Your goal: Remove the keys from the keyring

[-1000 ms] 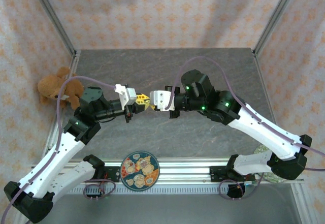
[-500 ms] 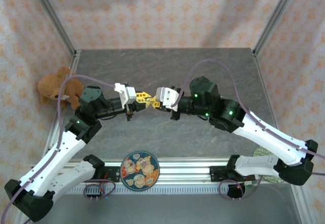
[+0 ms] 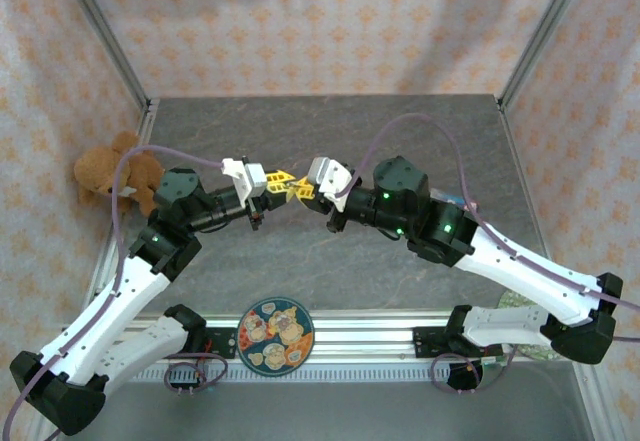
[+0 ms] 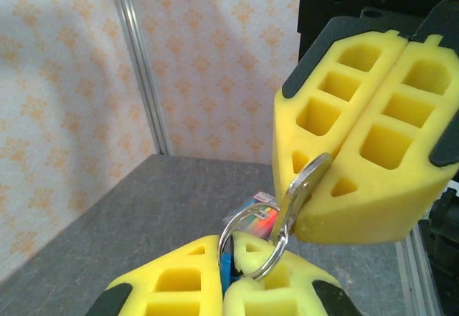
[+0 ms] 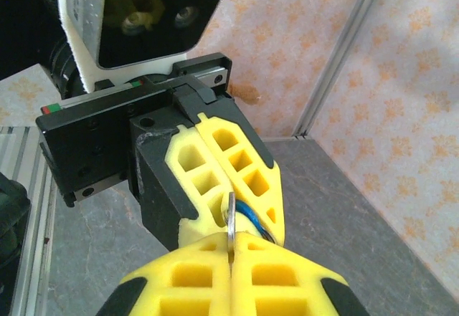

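Here, keyring (image 4: pixel 226 266) above grey mottled table (image 3: pixel 330 131), floral walls (image 3: pixel 320 21), aluminium corner posts (image 3: pixel 108 36).

Brown teddy bear (image 3: pixel 110 173) at left, patterned plate (image 3: pixel 250 333) at near edge.

White arms (image 3: pixel 110 306) with black joints, lilac cables (image 3: pixel 420 121), green lights (image 3: pixel 386 198), yellow cut-out end effector fingers (image 4: pixel 358 137)

Light: bright, even, overhead.
Shadows: soft, on back wall (image 3: pixel 200 1).
Glare: faint sheen on key (image 4: pixel 305 187).
Focus: sharp overall.
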